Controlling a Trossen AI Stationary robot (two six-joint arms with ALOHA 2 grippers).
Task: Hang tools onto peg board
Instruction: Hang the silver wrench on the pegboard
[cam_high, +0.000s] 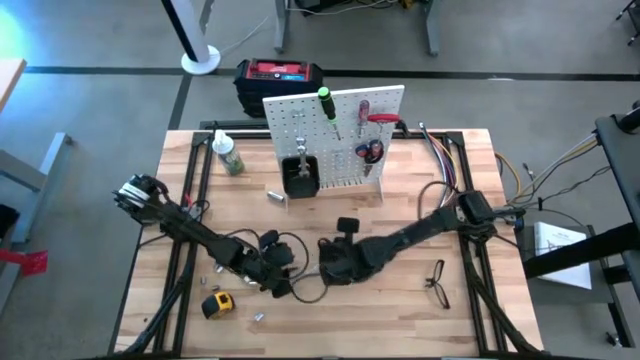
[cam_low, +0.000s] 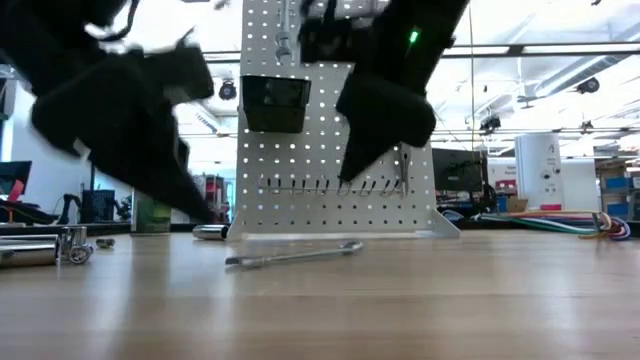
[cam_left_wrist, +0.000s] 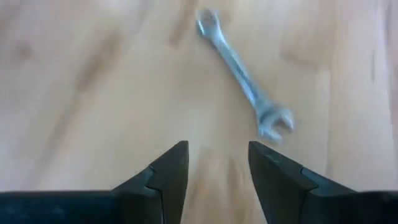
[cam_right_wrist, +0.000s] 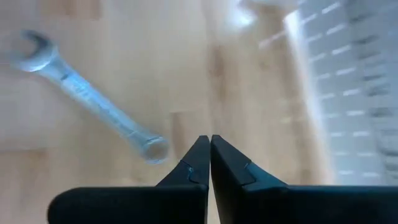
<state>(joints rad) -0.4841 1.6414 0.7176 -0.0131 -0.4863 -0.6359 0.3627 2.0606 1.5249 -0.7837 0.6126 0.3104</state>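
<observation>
A: Start at the near edge. What's down there?

B: A yellow tape measure (cam_high: 217, 303) near the left front, glasses (cam_high: 437, 280) on the right, both untouched. A little farther in, both grippers hang over mid-table, close together.

A: And the wrench?

B: The wrench (cam_left_wrist: 244, 81) lies flat on the bare wood between them, held by nobody. The left gripper (cam_left_wrist: 217, 163) hovers just short of it with its fingers parted and nothing between them. The right gripper (cam_right_wrist: 210, 155) has its fingertips pressed together on nothing, with the wrench off to one side.

A: So how should the pickup go?

B: I'd judge the left is better placed. Square the fingers across the shank, not along it, and come down at mid-shank so the ends stay free for a peg. The right should part its fingers or back off first.

A: Room to move?

B: Tight here, with the two arms crowding. Beyond is open wood up to the peg board (cam_high: 338, 140), which stands at the far middle with its black bin (cam_high: 299, 177) in front and screwdrivers and pliers already hung. A bottle (cam_high: 229, 155) stands far left.
</observation>
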